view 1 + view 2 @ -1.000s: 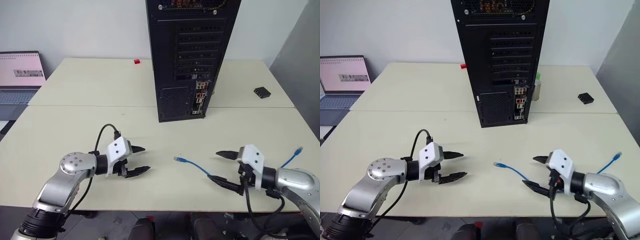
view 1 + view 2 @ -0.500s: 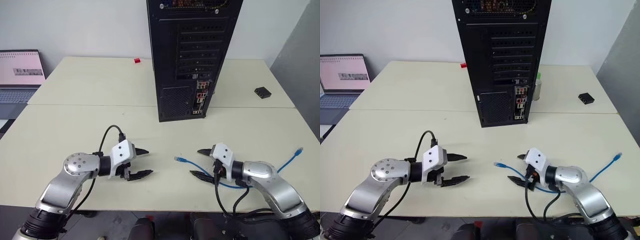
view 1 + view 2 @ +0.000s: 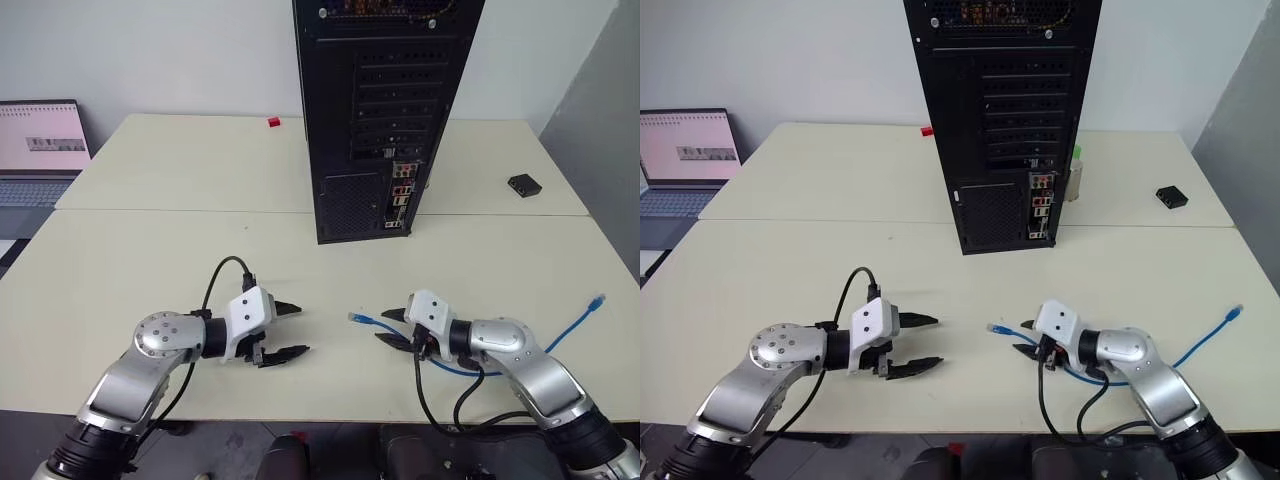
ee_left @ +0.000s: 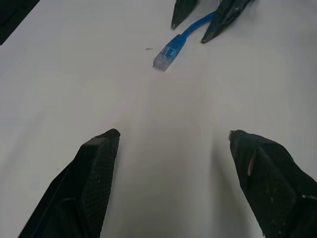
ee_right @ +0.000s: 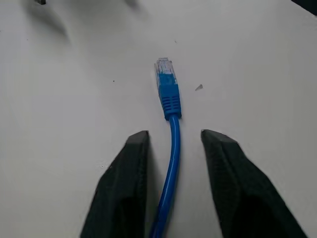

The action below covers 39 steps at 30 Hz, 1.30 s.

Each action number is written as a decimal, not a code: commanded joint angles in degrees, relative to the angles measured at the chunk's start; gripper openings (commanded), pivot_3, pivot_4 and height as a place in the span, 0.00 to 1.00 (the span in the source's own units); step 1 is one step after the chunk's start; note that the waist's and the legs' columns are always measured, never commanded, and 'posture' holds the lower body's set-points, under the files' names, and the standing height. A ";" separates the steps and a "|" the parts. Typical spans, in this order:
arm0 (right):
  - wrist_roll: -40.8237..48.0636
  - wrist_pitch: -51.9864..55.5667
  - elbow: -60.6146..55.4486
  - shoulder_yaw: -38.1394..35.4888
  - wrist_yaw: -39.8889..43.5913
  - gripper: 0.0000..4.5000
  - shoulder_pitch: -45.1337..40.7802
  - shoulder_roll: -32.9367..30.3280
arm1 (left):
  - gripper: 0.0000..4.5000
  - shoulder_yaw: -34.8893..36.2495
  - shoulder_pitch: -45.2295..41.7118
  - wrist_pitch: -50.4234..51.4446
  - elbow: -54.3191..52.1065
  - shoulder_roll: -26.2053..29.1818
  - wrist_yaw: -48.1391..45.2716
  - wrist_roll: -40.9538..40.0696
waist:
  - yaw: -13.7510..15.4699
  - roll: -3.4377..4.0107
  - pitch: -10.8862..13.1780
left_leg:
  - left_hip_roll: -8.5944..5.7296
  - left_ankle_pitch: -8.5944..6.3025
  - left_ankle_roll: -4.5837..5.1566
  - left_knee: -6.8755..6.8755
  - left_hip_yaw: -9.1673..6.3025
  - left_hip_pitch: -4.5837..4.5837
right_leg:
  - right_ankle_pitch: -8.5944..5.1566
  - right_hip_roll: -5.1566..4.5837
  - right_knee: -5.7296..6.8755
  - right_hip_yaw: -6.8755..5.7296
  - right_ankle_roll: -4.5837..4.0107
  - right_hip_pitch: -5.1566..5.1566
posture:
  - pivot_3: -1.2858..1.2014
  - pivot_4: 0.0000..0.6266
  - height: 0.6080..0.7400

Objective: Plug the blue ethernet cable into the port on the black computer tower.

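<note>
Right gripper (image 5: 171,144) straddles blue ethernet cable (image 5: 171,148) just behind plug, fingers narrowed, not yet pinching; cable flat on table (image 3: 150,260); left gripper (image 3: 287,331) wide open, empty; black computer tower (image 3: 380,110) well apart, port (image 3: 402,190) facing robot.

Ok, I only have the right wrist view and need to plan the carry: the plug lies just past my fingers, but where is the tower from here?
Observer: The black computer tower stands upright farther back on the table, beyond the blue ethernet cable, with its back panel facing the robot.
Operator: And the port?
Observer: The port sits in the strip of coloured connectors low on that panel, toward its right side.
Operator: Is the left gripper in the way?
Observer: No. The left gripper is open, to the left of the plug and apart from it.
</note>
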 commanded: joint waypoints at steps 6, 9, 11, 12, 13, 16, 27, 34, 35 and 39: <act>-2.93 -0.09 -2.10 0.09 -0.36 0.01 -2.20 0.20 | 0.84 -2.49 -3.89 -2.57 3.89 -2.56 -0.13 1.79 | 0.00 0.00 0.00 | -0.02 0.00 0.00 0.03 0.00 -0.01 | 0.00 0.00 0.00 0.00 0.00 0.01 | 0.52 0.24 1.00; -3.65 0.50 -4.38 0.84 0.24 0.01 -3.54 0.26 | 0.84 -4.13 -6.31 -2.62 5.51 -4.00 -0.26 2.52 | 0.01 0.00 0.00 | -0.01 0.00 0.00 0.02 -0.03 -0.02 | 0.00 0.00 0.00 -0.03 0.00 0.00 | 0.52 0.24 1.00; -4.62 0.96 -5.51 1.72 0.43 0.01 -4.36 0.45 | 0.84 -5.24 -8.09 -2.47 6.52 -5.06 -0.01 3.24 | 0.01 0.00 0.00 | -0.02 0.00 0.00 0.02 -0.03 -0.02 | 0.00 0.00 0.00 -0.03 0.00 0.01 | 0.52 0.24 1.00; -5.11 1.00 -5.92 2.10 0.39 0.01 -4.69 0.55 | 0.84 -5.60 -8.90 -1.99 6.89 -5.63 0.15 3.36 | 0.01 0.00 0.00 | -0.03 0.00 0.00 0.03 -0.03 -0.02 | 0.00 0.00 0.00 -0.03 0.00 0.01 | 0.52 0.24 1.00; -5.55 1.03 -6.23 2.38 0.24 0.01 -4.96 0.65 | 0.84 -5.94 -9.62 -1.43 7.18 -6.12 0.14 3.39 | 0.01 0.00 0.00 | -0.03 0.00 0.00 0.03 -0.03 -0.03 | 0.00 0.00 0.00 -0.04 0.00 0.01 | 0.52 0.24 1.00; -6.28 1.31 -6.86 2.86 0.15 0.01 -5.58 0.98 | 0.84 -6.72 -11.19 -0.38 8.16 -7.07 -0.11 3.46 | 0.01 0.00 0.00 | -0.01 0.00 0.00 0.02 -0.06 -0.03 | 0.00 0.00 0.01 -0.06 -0.01 0.00 | 0.52 0.24 1.00; -6.74 2.12 -8.68 3.72 0.43 0.00 -6.88 1.88 | 0.73 -6.55 -14.29 1.71 9.37 -9.01 -1.33 1.90 | 0.00 0.00 0.00 | -0.02 0.00 0.00 0.03 -0.08 -0.04 | 0.01 0.00 0.02 -0.09 -0.01 0.00 | 0.52 0.24 1.00; -6.64 2.02 -9.01 3.86 0.69 0.00 -7.01 2.12 | 0.40 -6.28 -15.03 0.98 10.16 -9.00 -2.17 1.71 | 0.01 0.00 0.00 | -0.02 0.00 0.00 0.03 -0.08 -0.04 | 0.01 0.00 0.02 -0.09 -0.01 0.00 | 0.52 0.24 1.00; -6.57 2.04 -9.05 3.88 0.78 0.00 -7.03 2.13 | 0.32 -6.32 -15.08 0.87 10.24 -9.00 -2.26 1.70 | 0.01 0.00 0.00 | -0.02 0.00 0.00 0.03 -0.08 -0.04 | 0.01 0.00 0.02 -0.09 -0.01 0.00 | 0.52 0.24 1.00; -6.50 2.05 -9.11 3.90 0.95 0.00 -7.09 2.19 | 0.13 -6.46 -15.17 0.45 10.48 -8.99 -2.63 1.94 | 0.00 0.00 0.00 | -0.02 0.00 0.00 0.03 -0.08 -0.04 | 0.01 0.00 0.02 -0.10 -0.01 0.00 | 0.52 0.24 1.00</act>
